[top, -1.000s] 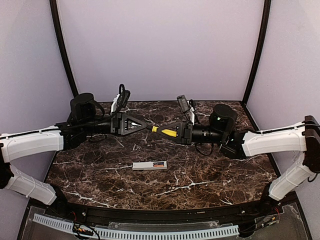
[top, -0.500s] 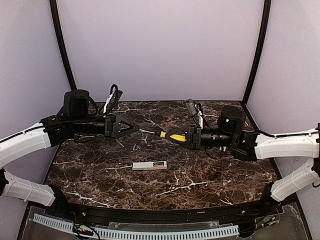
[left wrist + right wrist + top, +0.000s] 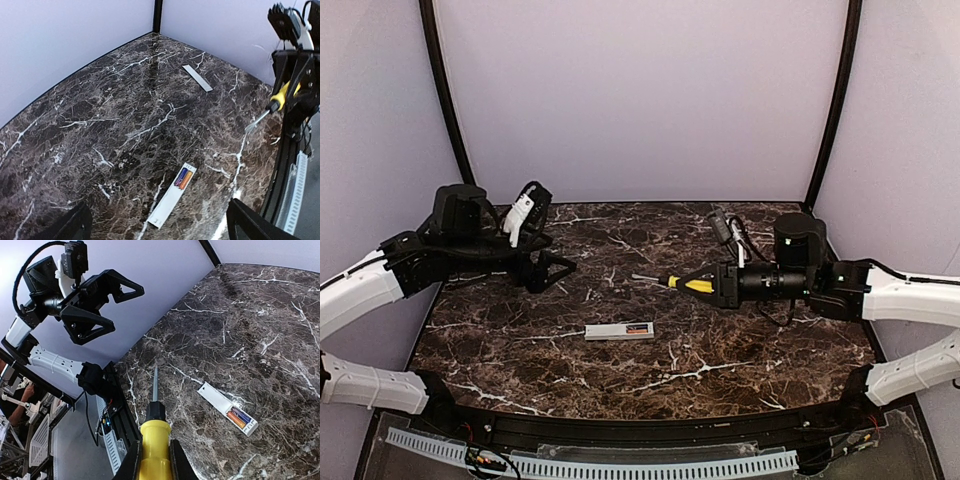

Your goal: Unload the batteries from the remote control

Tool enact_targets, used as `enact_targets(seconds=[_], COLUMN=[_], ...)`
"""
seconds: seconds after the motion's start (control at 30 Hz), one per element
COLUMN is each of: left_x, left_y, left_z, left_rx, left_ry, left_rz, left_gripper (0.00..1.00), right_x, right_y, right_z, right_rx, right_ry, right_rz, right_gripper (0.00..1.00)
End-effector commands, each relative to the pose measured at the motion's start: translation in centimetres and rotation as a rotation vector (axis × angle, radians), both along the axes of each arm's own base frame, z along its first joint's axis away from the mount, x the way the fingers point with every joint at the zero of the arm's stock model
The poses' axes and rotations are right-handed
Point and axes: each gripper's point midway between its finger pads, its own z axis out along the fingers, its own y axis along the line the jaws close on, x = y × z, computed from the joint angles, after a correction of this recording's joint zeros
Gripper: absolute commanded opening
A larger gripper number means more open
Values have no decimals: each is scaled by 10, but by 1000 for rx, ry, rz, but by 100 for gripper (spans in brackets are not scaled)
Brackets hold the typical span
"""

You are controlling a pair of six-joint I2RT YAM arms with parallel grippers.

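The white remote control [image 3: 616, 331] lies flat on the marble table [image 3: 740, 340], recess side up. Two batteries [image 3: 638, 328], one orange and one purple, sit side by side in its right end. The left wrist view shows the remote control [image 3: 170, 200] and batteries [image 3: 183, 178] between and ahead of my left gripper [image 3: 160, 230], which is open and empty. My left gripper [image 3: 558, 272] hovers at the back left. My right gripper [image 3: 700, 285] is shut on a yellow-handled screwdriver [image 3: 678, 282] that points left, above and behind the remote. The right wrist view shows screwdriver [image 3: 155, 440], remote control [image 3: 220, 402] and batteries [image 3: 238, 416].
A flat pale cover strip [image 3: 197, 78] lies on the marble far from the remote, toward the right wall. Lilac walls close in the table on three sides. A black rail with a white toothed strip [image 3: 590, 465] runs along the near edge.
My left gripper has opened and drawn back to the left, away from the screwdriver tip. My right arm has pulled to the right with the screwdriver. The remote has not moved.
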Motion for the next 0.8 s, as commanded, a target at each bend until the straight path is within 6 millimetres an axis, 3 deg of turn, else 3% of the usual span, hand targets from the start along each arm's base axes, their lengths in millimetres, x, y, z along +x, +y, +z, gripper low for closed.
enact_targets(seconds=[0.0, 0.3, 0.6, 0.77], left_x=[5, -23, -7, 1], left_y=[1, -27, -39, -44], left_z=[-35, -101, -137, -170], left_rx=[158, 178, 173, 216], left_ry=[-157, -159, -140, -104], left_rz=[-104, -424, -410, -428], left_gripper=[94, 91, 92, 92], right_x=[7, 3, 2, -4], right_y=[-20, -41, -43, -47], right_z=[-5, -29, -38, -33], right_rx=[-78, -161, -182, -166], right_ry=[-13, 2, -11, -5], right_rz=[-61, -82, -61, -52], right_gripper=[0, 0, 0, 0])
